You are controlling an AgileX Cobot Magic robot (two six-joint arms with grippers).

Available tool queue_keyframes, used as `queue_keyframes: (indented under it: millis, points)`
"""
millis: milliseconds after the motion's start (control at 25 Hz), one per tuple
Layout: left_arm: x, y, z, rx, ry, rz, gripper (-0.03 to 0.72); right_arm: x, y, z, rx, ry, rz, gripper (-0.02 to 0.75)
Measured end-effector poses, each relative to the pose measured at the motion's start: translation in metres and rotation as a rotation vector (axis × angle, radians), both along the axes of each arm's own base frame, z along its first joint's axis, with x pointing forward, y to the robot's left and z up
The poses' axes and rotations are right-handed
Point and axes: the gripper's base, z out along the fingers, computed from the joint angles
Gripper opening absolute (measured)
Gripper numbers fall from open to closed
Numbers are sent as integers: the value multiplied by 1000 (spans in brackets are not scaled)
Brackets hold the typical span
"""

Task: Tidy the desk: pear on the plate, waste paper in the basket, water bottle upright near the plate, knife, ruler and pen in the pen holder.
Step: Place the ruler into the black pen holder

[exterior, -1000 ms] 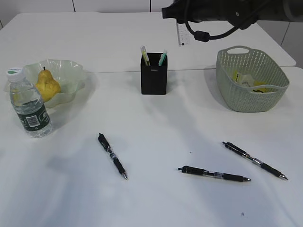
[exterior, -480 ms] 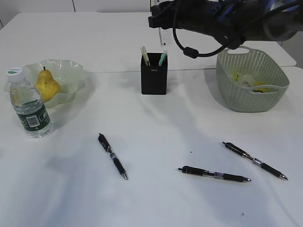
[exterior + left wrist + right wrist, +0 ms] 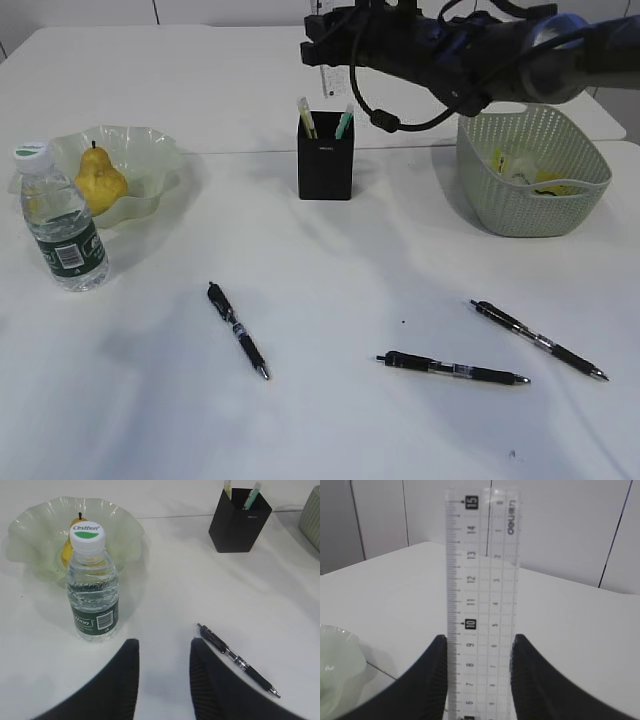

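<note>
Right pincer [image 3: 479,680] is clamped on the clear ruler [image 3: 482,600], holding it by its edges, hanging above and just behind the black pen holder [image 3: 325,156]. In the exterior view the ruler [image 3: 328,70] hangs roughly vertical over the holder's rear rim.

Step in hand, my read: drop the ruler into the pen holder. To do it well:
- Centre the ruler's lower end over the opening, clear of the two items already standing in the holder; they lean at the left and right corners, so the middle gap looks best.
- Keep the ruler near vertical, lower until the tip is well inside, then release. Letting go high risks it bouncing off the rim or tipping the holder.
- Can't see the lower tip in the right wrist view, so alignment relies on the exterior view.

Left pincer [image 3: 162,680] is partly open, holding nothing, above the tabletop [image 3: 400,280], just in front of the water bottle [image 3: 93,585].

Still loose in front of the holder: three pens [image 3: 237,330] [image 3: 452,369] [image 3: 538,340]. Pear [image 3: 98,178] sits on the plate [image 3: 150,150]; bottle upright beside it. Basket [image 3: 530,165] right of the holder holds paper.
</note>
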Motion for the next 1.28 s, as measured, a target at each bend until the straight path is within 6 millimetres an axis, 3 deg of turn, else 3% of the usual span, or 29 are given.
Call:
queue_keyframes:
  millis: [640, 1280]
  points:
    - [0, 0, 0, 0, 0, 0, 237, 22, -4, -43, -6, 47, -20, 306]
    - [0, 0, 0, 0, 2, 0, 237, 34, -4, -52, 34, 36, -34, 306]
